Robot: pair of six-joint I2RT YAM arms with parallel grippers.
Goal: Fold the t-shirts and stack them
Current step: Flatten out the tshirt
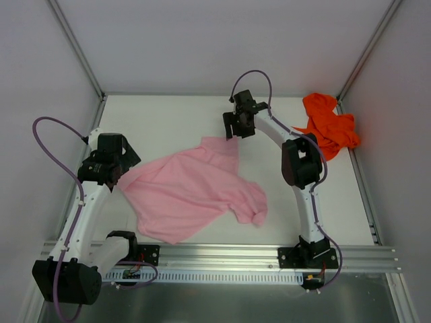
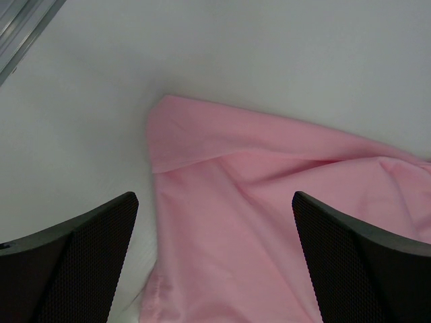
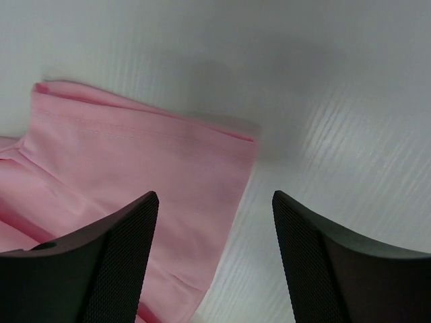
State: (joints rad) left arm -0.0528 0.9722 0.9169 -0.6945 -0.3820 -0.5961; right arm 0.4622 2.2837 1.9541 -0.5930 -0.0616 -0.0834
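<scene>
Our left gripper (image 2: pixel 214 198) hovers open-fingered while our right gripper (image 3: pixel 215 196), low down, is closing at a corner of the pink t-shirt (image 1: pixel 188 192) — limp, light, we judge — best pinched at corners.

Desk: white, flat and matt (image 1: pixel 168 118), closed in by pale walls (image 1: pixel 202 40) on the left, back and right, with a metal rail (image 1: pixel 236 252) along its near edge.
Pink shirt: (image 1: pixel 188 192) lies unfolded and rumpled, slightly left of the middle and set at a slant. One corner points toward the back. One sleeve is curled up at its right end. Its near edge is close to the rail.
Orange shirt: (image 1: pixel 328 124) sits in a crumpled heap in the far right corner, near the right wall.
Between the shirts: bare white desk, the two well apart.
</scene>
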